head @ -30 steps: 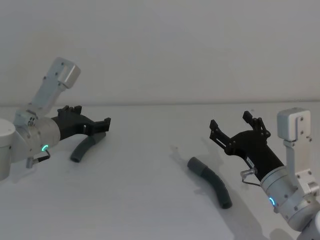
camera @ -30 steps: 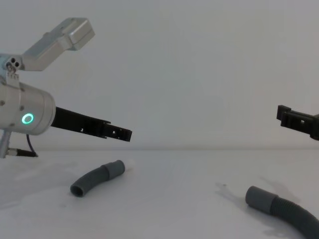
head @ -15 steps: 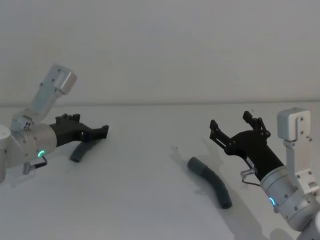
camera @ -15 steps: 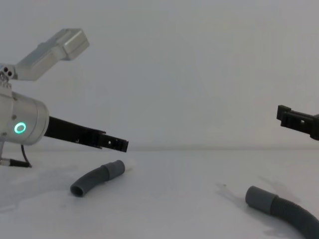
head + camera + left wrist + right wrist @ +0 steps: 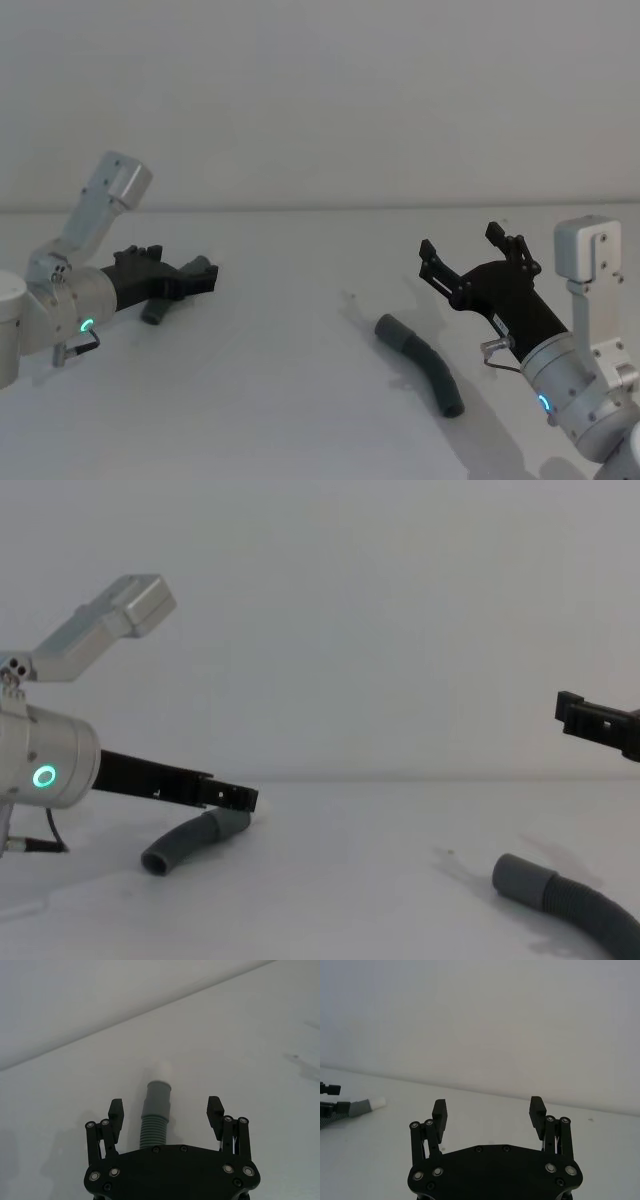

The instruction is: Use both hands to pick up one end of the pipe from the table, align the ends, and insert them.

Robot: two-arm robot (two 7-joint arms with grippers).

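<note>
Left gripper (image 5: 165, 1105): fingers spread, straddling the short pipe piece (image 5: 156, 1122) on the table (image 5: 300, 400).
Right gripper (image 5: 467, 243): fingers spread, raised near the longer piece (image 5: 425, 362).
Risk: an off-centre pinch could roll the ribbed short piece away.

White table (image 5: 300, 420), short curved pipe piece (image 5: 183, 839) lying at left, longer pipe piece (image 5: 425, 362) at right, well apart.
</note>
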